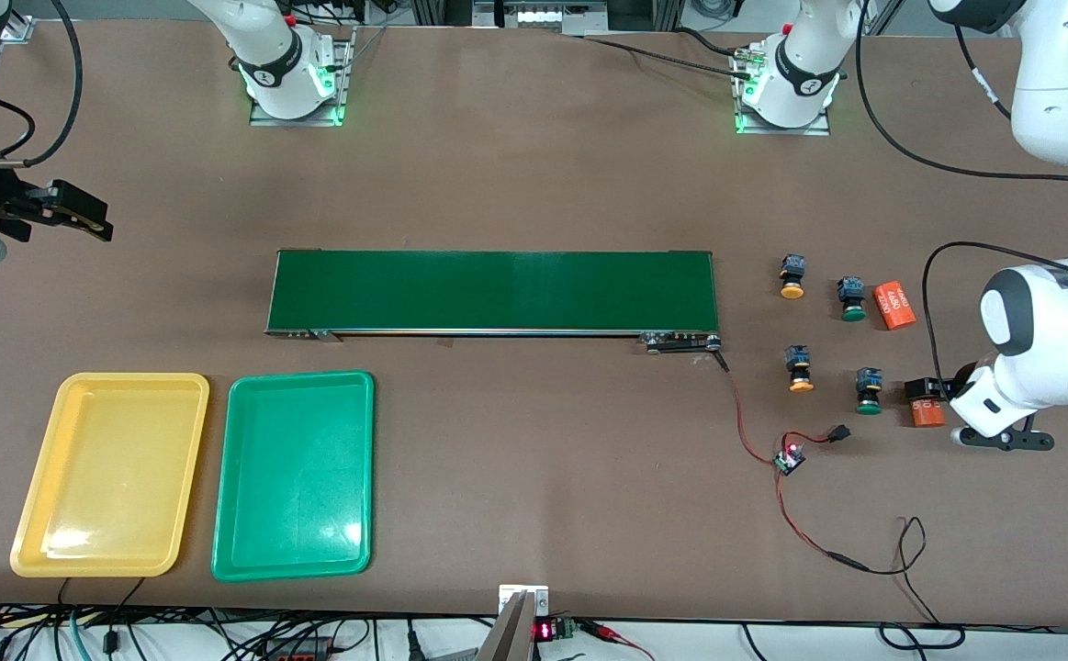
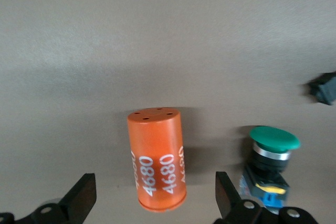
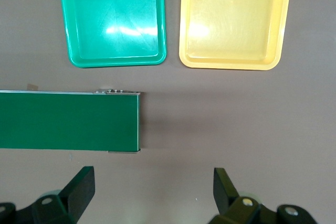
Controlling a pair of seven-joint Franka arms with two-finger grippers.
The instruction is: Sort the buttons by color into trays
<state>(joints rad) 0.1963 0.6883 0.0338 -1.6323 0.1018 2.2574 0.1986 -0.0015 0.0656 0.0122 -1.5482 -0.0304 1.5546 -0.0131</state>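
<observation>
Nearest the front camera, at about seven o'clock on the table toward the right arm's end, found the yellow tray (image 1: 106, 473) and green tray (image 1: 295, 473) side by side, both holding nothing. Farther back, at three o'clock from the dark-green belt (image 1: 492, 291), saw all four buttons on the bare table in two pairs. Noted the nearer orange-capped button (image 1: 800, 367) beside the nearer green-capped button (image 1: 869, 389), then the farther orange-capped button (image 1: 792, 276) beside the farther green-capped button (image 1: 852, 298). Spotted an orange numbered cylinder (image 1: 927, 410) just beside the nearer green cap, and another cylinder (image 1: 895, 306) beside the farther one. Saw the left gripper (image 2: 155, 192) poised over the nearer cylinder, claw spread wide, gripping nothing. At nine o'clock from the belt, saw the right gripper (image 1: 70, 213) over bare table, claw likewise apart and empty.
</observation>
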